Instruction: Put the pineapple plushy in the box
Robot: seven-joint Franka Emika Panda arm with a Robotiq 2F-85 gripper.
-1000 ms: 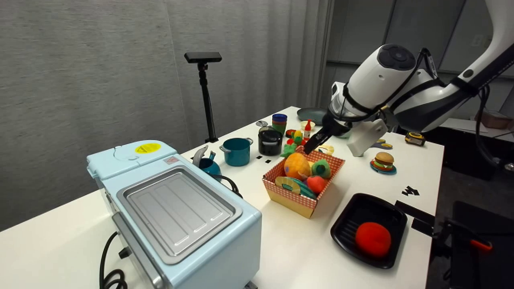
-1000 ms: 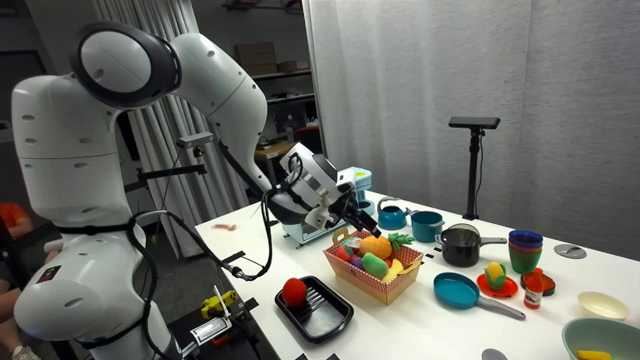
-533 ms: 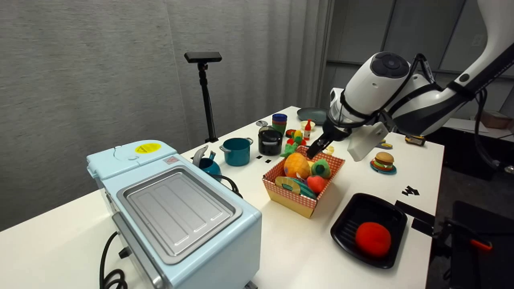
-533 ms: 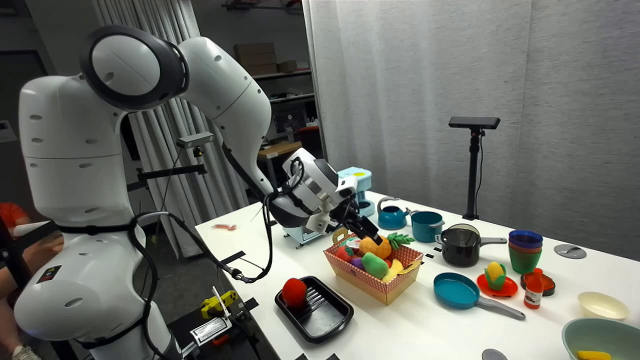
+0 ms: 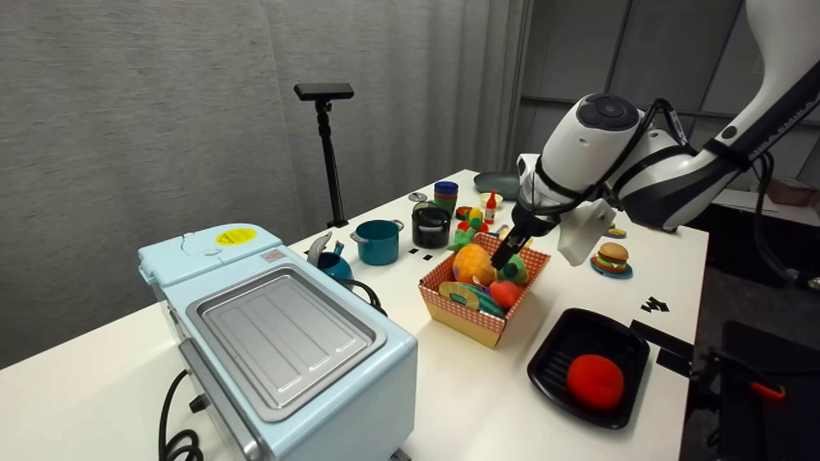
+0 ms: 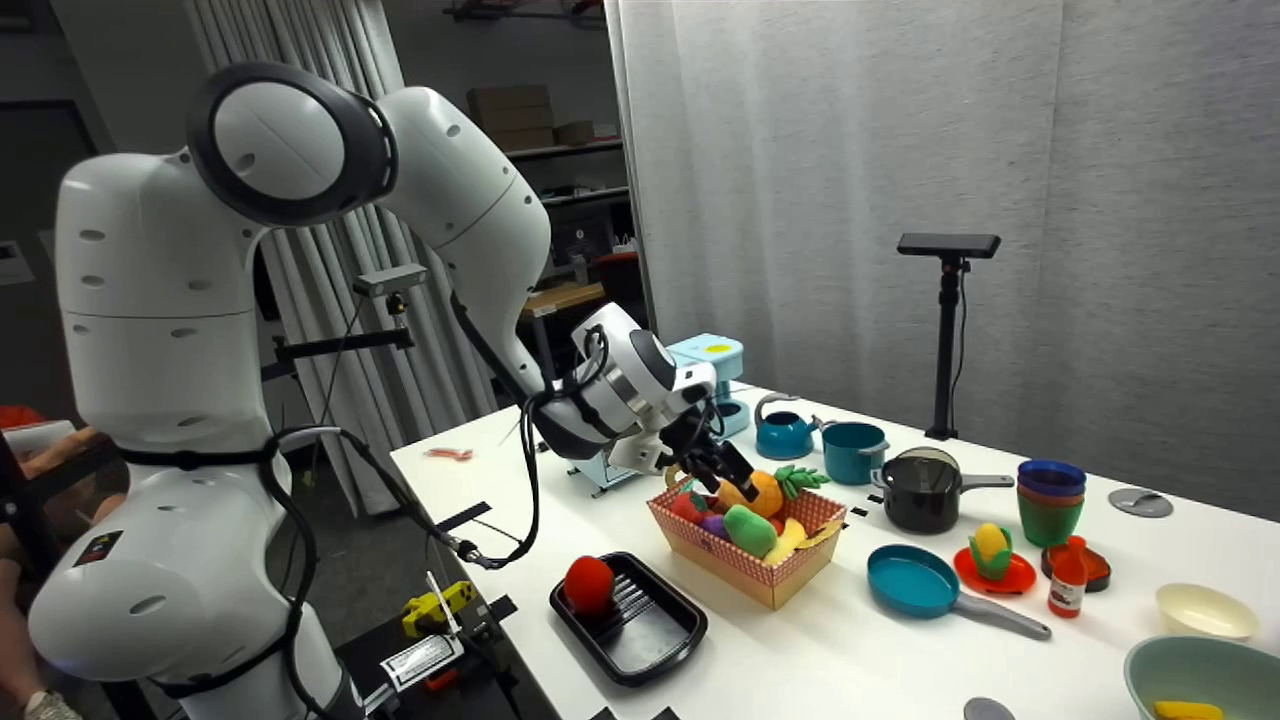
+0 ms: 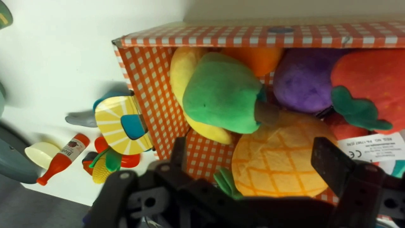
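The pineapple plushy (image 5: 473, 264) is orange-yellow with a green leafy tuft. It lies inside the box among other plush toys and shows also in an exterior view (image 6: 766, 497) and the wrist view (image 7: 281, 164). The box (image 5: 458, 323) has red-and-white checked sides and a tan outside; its wall (image 6: 722, 562) and rim (image 7: 234, 40) show too. My gripper (image 7: 250, 145) is open over the pineapple plushy, fingers wide apart, nothing between them held. It is low at the box in both exterior views (image 5: 502, 257) (image 6: 738, 480). Whether a finger touches the plushy I cannot tell.
The box also holds a green plush (image 7: 221, 93), a purple one (image 7: 302, 80) and a strawberry (image 7: 373, 85). A black tray (image 6: 650, 640) with a red plush toy (image 6: 589, 585) stands beside the box. A light-blue appliance (image 5: 384, 384), pots and a pan (image 6: 912, 580) stand around.
My gripper has moved down toward the pineapple plushy and a little back toward the robot's base. The plushy and the box have not visibly moved.
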